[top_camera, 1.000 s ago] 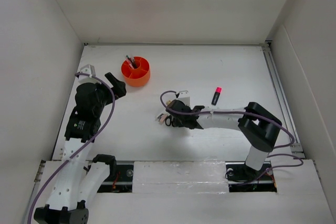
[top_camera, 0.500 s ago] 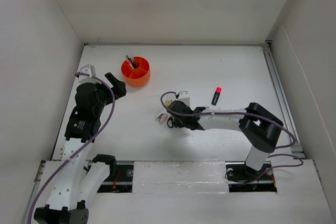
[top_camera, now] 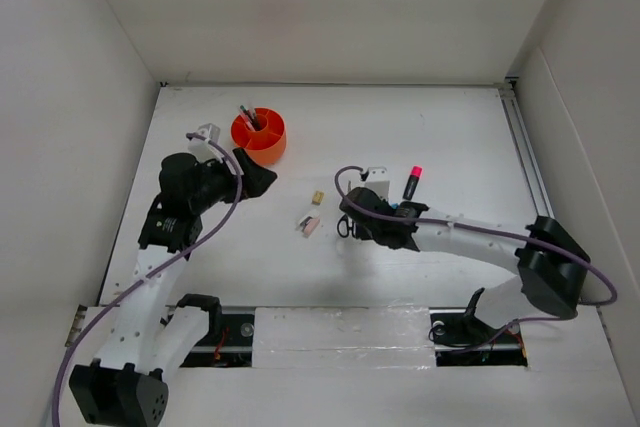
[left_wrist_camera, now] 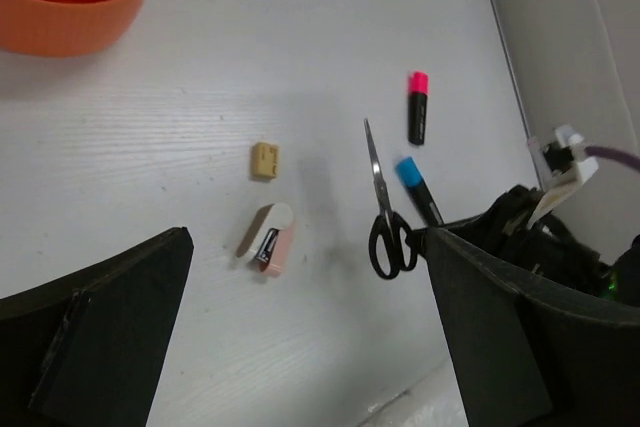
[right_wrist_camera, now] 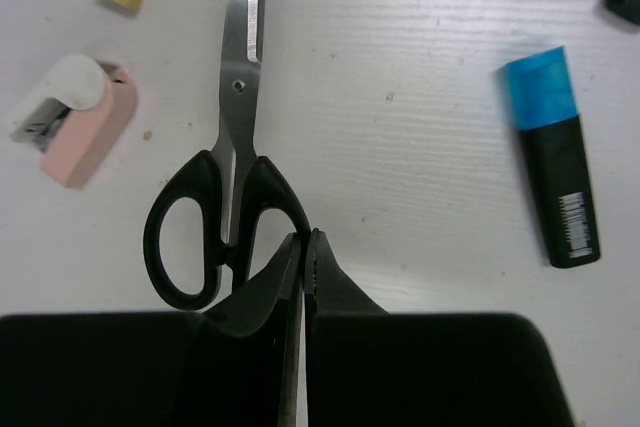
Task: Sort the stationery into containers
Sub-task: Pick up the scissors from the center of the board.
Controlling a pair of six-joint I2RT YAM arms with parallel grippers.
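Black-handled scissors [right_wrist_camera: 236,117] are held up off the table [right_wrist_camera: 420,27] — the right gripper [right_wrist_camera: 304,247] closed tight on their handle, the left gripper [left_wrist_camera: 305,247] spread wide.

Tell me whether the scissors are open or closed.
Closed. The scissors show both blades lying together as one narrow strip, with the two black handle loops side by side.

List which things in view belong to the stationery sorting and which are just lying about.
Job: orange tub, pens in it, scissors, blue-capped marker, pink-capped marker, tan eraser, pink-and-white mini stapler.
Just there: purple cable, side rail.
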